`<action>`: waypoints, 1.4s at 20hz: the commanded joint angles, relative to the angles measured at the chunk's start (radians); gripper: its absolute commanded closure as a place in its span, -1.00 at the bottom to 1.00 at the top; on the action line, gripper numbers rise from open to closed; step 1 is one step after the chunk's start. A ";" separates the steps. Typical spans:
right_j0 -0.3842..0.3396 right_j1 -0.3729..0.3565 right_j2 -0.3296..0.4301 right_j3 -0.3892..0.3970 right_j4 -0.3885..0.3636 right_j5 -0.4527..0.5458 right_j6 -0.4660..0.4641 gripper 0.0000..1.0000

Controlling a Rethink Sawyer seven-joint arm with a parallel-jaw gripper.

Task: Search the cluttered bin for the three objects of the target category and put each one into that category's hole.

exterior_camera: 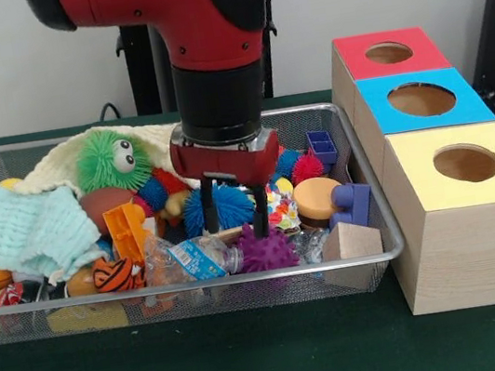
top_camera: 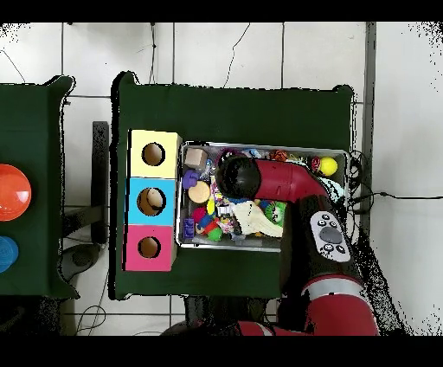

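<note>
The wire mesh bin [exterior_camera: 244, 281] is full of toys and also shows in the overhead view [top_camera: 260, 145]. One whitish lump with red, yellow and blue patches [exterior_camera: 281, 209] lies right of centre, between a blue spiky ball [exterior_camera: 229, 206] and an orange disc [exterior_camera: 316, 199]. I see no other such lumps. My gripper [exterior_camera: 234, 214] is open and reaches down into the bin. Its fingers straddle the blue spiky ball, and the right finger [exterior_camera: 260, 214] is just beside the patched lump. The yellow-topped box's hole [exterior_camera: 466, 163] is to the right of the bin, and shows in the overhead view [top_camera: 153, 154]. The arm hides the gripper from above.
A purple spiky ball [exterior_camera: 265, 249] and a clear bottle with a blue label [exterior_camera: 189, 259] lie at the bin's front. A mint cloth [exterior_camera: 24, 232] and a green fuzzy ball with eyes [exterior_camera: 112, 160] are on the left. Blue-topped [exterior_camera: 422, 99] and red-topped [exterior_camera: 389, 53] boxes stand behind the yellow one.
</note>
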 commanded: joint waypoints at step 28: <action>0.063 -0.010 -0.041 0.248 -0.002 -0.278 0.142 -1.00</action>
